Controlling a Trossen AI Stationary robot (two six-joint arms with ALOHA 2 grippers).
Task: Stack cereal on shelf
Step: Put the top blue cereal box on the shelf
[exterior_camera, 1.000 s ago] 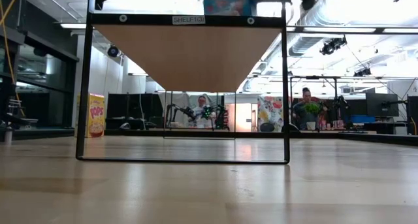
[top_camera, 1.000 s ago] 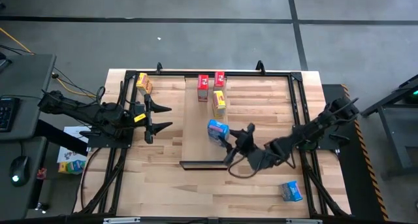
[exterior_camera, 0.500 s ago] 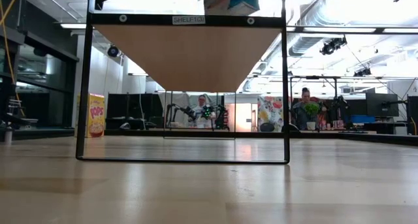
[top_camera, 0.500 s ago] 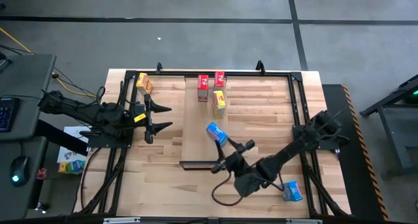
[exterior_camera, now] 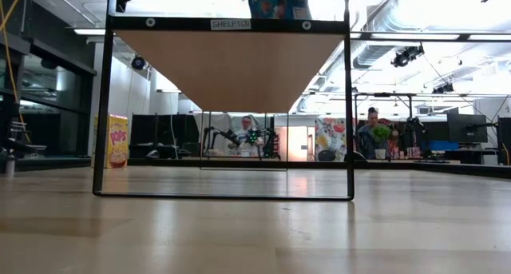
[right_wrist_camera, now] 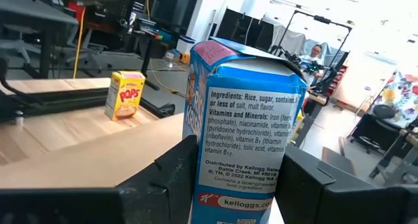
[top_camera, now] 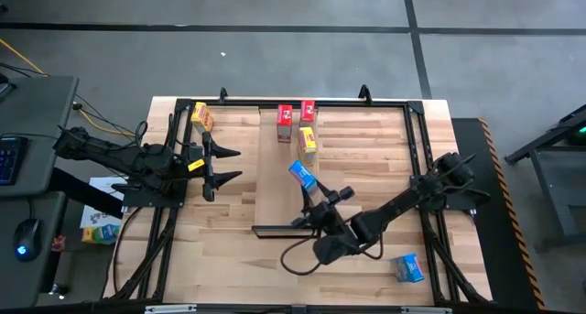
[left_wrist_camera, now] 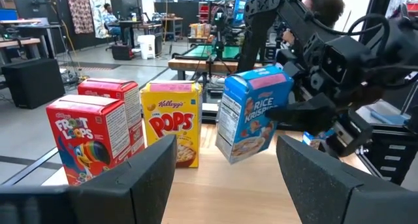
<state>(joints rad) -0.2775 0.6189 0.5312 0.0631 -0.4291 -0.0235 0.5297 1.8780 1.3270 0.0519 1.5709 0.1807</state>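
Right gripper fingers clamp the blue cereal box by its sides: likely light, crushable cardboard; left gripper fingers wide

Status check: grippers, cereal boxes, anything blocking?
Right gripper shut on blue Rice Krispies cardboard box, tilted over pale-wood shelf board. Left gripper open, waiting off-shelf. Yellow Pops box close ahead.
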